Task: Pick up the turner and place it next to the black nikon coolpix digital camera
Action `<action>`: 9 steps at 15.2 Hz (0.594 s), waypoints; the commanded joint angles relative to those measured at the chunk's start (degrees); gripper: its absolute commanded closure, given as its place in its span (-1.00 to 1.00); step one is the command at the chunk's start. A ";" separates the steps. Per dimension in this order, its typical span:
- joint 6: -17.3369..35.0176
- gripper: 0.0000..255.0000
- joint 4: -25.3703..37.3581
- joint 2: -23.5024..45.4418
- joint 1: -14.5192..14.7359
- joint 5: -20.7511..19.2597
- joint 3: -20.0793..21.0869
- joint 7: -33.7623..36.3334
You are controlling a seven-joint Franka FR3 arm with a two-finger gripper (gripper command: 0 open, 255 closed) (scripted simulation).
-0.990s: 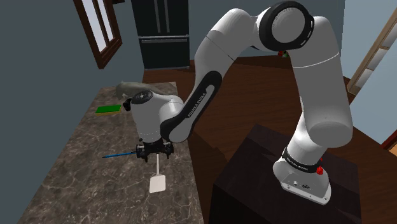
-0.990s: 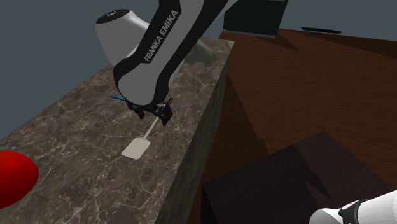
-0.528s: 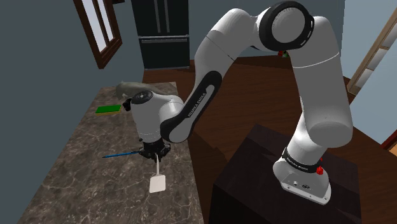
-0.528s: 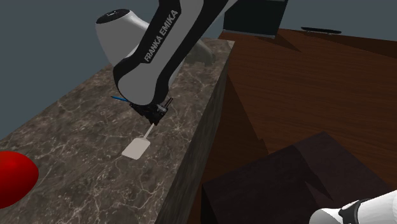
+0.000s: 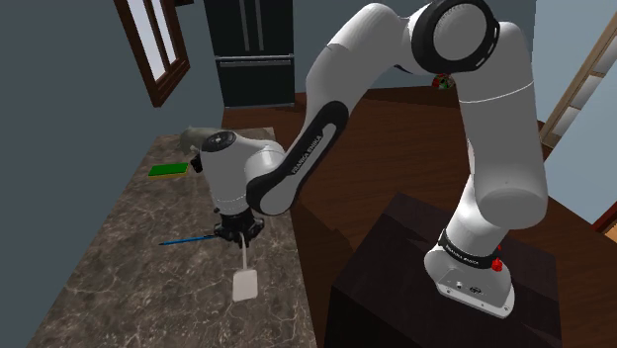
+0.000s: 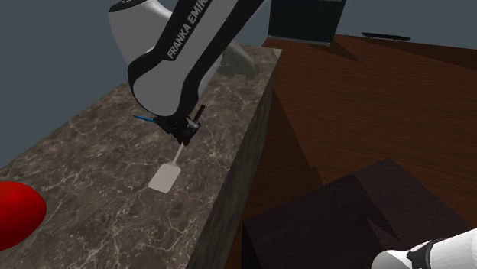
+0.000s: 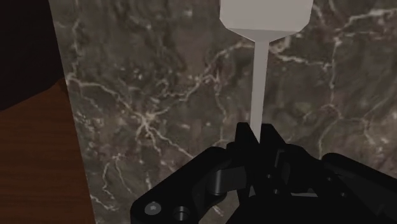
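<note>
The turner is white, with a thin handle (image 7: 257, 83) and a flat square blade (image 5: 243, 286) that lies low over the dark marble counter (image 5: 109, 267), near its edge. My black gripper (image 5: 237, 235) points down at the counter and is shut on the handle's end. In the wrist view the two fingers (image 7: 242, 137) clasp the handle, and the blade (image 7: 265, 16) points away from the hand. The second exterior view has the gripper (image 6: 183, 139) above and behind the blade (image 6: 163, 178).
A thin blue stick (image 5: 183, 240) lies just beside the gripper. A green flat thing (image 5: 167, 170) and a grey lumpy thing (image 5: 203, 136) sit at the counter's far end. A red round thing (image 6: 15, 214) is at the near end. The counter's edge (image 6: 243, 160) drops to a wooden floor.
The fingers closed on the turner's handle. The arm has since risen a little, with the hand still gripping the handle.
</note>
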 commanded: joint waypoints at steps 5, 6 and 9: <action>-3.00 1.00 -0.09 -3.47 -1.36 2.74 1.87 -1.91; -3.53 1.00 -0.04 -4.04 -1.57 3.21 2.17 -2.24; -5.16 1.00 0.16 -5.70 -2.19 4.61 3.00 -3.24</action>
